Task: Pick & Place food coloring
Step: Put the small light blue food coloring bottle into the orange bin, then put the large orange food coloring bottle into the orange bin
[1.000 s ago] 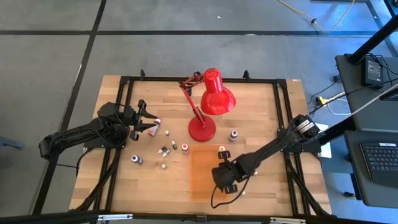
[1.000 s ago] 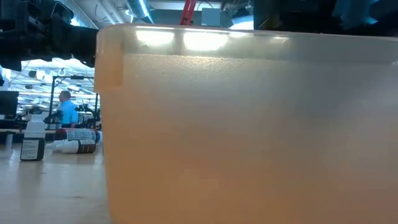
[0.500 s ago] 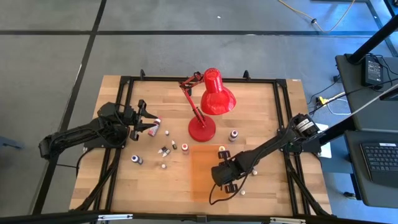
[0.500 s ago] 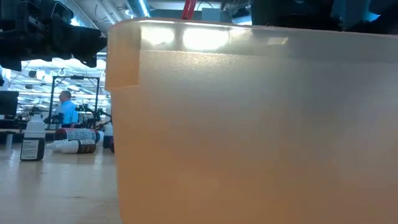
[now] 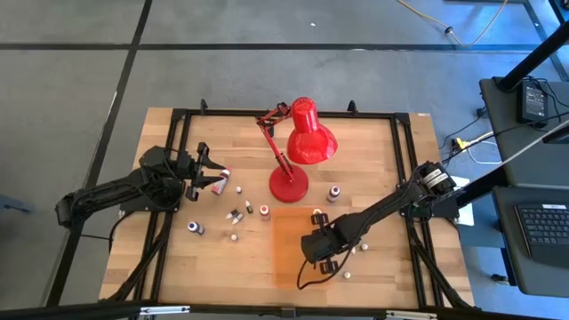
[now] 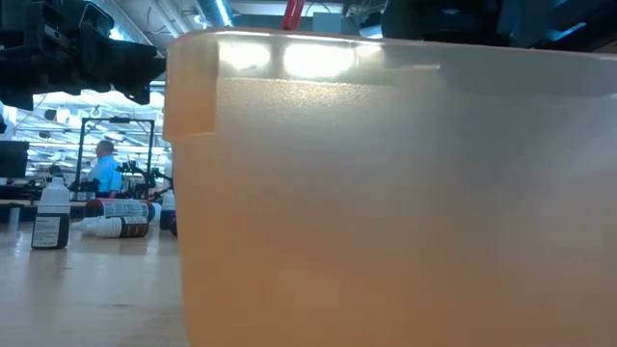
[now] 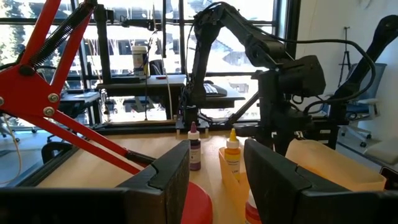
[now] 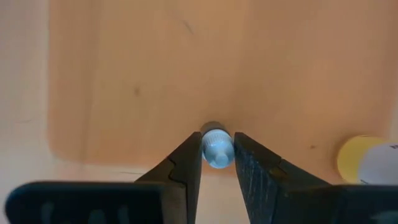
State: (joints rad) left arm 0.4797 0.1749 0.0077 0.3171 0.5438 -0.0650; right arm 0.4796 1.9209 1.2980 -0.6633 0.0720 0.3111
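Observation:
My right gripper [image 5: 318, 252] hangs over the near right part of the translucent orange tray [image 5: 286, 260], pointing down, shut on one small food coloring bottle [image 8: 217, 150] with a pale cap. A yellow-capped bottle [image 8: 367, 163] stands in the tray close by. Several more food coloring bottles [image 5: 236, 215] lie or stand on the wood left of the tray. My left gripper [image 5: 210, 179] waits at the table's left, open; a red-and-white bottle [image 5: 220, 180] lies just off its fingertips. In the low view the tray's wall [image 6: 386, 193] blocks most of the scene. My right gripper pinches the bottle's ribbed pale cap [image 8: 217, 154] between its two fingers, one on each side. The fingers come from above, pointing steeply down. The bottle hangs upright below them, cap up, over the tray floor near the tray's edge; its dark body is mostly hidden under the cap.
A big red desk lamp [image 5: 298, 147] stands at the table's middle, far of the tray. One purple bottle [image 5: 333, 193] stands right of its base. A small white thing [image 5: 347, 274] lies on the wood right of the tray. Black frame rails [image 5: 413, 187] run along the table's sides.
My right gripper has stayed in place over the tray, with the bottle still between its fingers. In the low view the tray's near corner has slid slightly toward the right.

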